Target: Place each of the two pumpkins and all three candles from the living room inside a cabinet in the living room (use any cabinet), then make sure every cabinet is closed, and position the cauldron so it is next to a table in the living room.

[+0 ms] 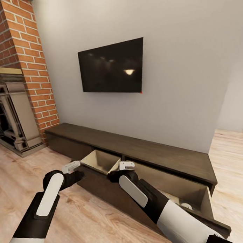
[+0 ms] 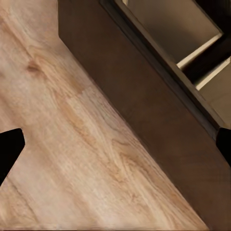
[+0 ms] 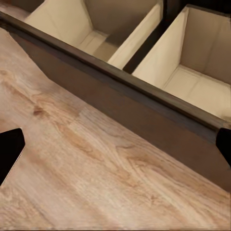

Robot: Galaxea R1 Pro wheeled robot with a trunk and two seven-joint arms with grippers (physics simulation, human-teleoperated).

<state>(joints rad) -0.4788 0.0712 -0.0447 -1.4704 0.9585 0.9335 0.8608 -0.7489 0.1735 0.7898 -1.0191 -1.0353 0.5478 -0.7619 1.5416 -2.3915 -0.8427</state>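
Observation:
The long dark brown cabinet point(image 1: 143, 147) stands against the wall with its drawers pulled out. The light wood inside of the left drawer point(image 1: 100, 160) shows nothing in it. A small pale round thing point(image 1: 186, 205) lies in the right drawer; I cannot tell what it is. My left gripper point(image 1: 78, 175) hovers open just in front of the left drawer's dark front point(image 2: 159, 110). My right gripper point(image 1: 118, 175) hangs open over the same front's top edge point(image 3: 144, 103), beside the divider. In both wrist views the black fingertips point(image 2: 9, 149) point(image 3: 9, 149) stand wide apart with nothing between them. Pumpkins, cauldron and table are out of view.
A brick chimney point(image 1: 24, 51) and a dark fireplace point(image 1: 12, 114) stand at the left. A black TV point(image 1: 112, 65) hangs on the wall above the cabinet. Light wood floor point(image 1: 86, 217) runs in front, and past the cabinet's right end point(image 1: 231, 149).

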